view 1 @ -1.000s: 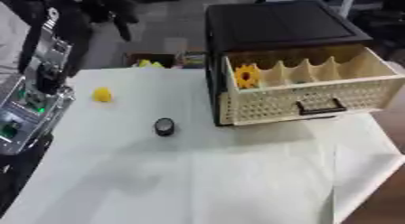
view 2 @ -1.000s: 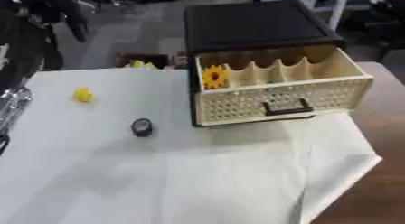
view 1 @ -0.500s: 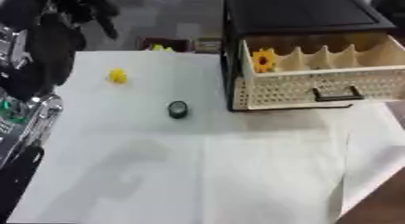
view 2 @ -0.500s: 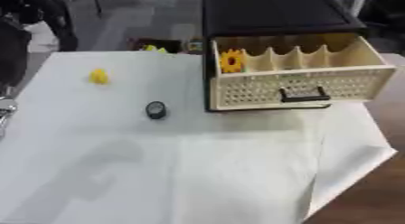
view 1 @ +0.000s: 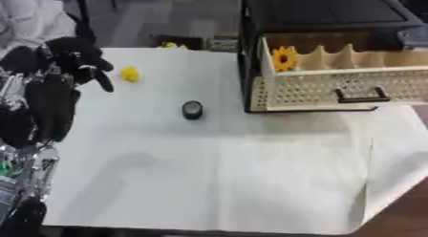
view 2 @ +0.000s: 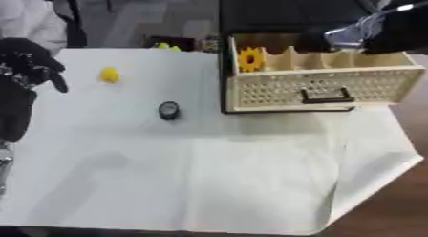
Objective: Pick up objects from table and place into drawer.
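The desk (view 1: 251, 183) was covered with a white cloth, and at its far right stood a black cabinet (view 1: 326, 11) with its cream drawer (view 2: 322, 85) pulled out toward the robot. The drawer front was perforated and carried a dark handle (view 2: 324, 94); inside, dividers split it into several compartments, and a sunflower (view 1: 284, 58) stood in the leftmost one, against the left wall. Out on the cloth lay a small dark round thing (view 1: 192, 109) (black, with a paler top, no more could be made out), just left of the drawer's front corner but apart from it. Farther left and toward the back sat a small yellow thing (view 1: 130, 74), well apart from the dark one. The left hand (view 1: 75, 59) hung above the desk's left edge, near the yellow thing without touching it, its fingers curled with one dark finger pointing down, holding nothing. The right hand (view 2: 393, 30) showed at the upper right, above the drawer's far right end; whether its fingers were spread or closed could not be told. More yellow showed just beyond the desk's far edge (view 1: 171, 45), left of the cabinet.
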